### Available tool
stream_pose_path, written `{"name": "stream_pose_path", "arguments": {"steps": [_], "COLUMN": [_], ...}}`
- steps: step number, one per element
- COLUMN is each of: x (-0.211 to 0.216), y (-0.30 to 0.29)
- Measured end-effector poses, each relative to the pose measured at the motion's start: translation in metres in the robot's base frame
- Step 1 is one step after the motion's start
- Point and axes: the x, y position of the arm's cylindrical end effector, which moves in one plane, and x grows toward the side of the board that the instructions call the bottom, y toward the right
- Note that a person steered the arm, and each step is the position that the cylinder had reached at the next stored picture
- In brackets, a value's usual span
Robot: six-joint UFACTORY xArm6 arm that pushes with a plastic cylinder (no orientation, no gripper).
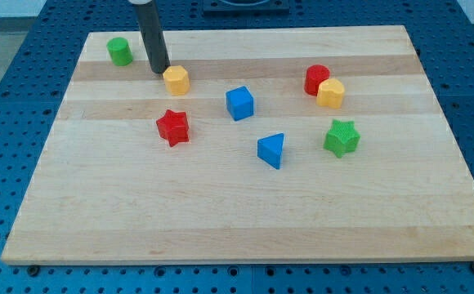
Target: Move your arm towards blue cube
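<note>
The blue cube [239, 104] sits mid-desk [221, 212], well apart from the tip [161, 71], which touches the yellow block [176, 80]. The end effector is a bare rod holding nothing. The cube looks light, rigid, slippery; push a flat face.

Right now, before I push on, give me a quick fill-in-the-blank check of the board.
1. My tip sits just left of the yellow ____ near the view's top.
2. The blue cube lies to the view's ____ of the red star.
3. The red cylinder touches a ____ block.
4. The green cylinder is at the board's top ____ corner.

Missing: hexagon; right; yellow; left
</note>
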Motion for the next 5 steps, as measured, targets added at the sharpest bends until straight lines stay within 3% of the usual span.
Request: {"name": "stream_pose_path", "arguments": {"steps": [5], "x": [0.000], "y": [0.087]}}
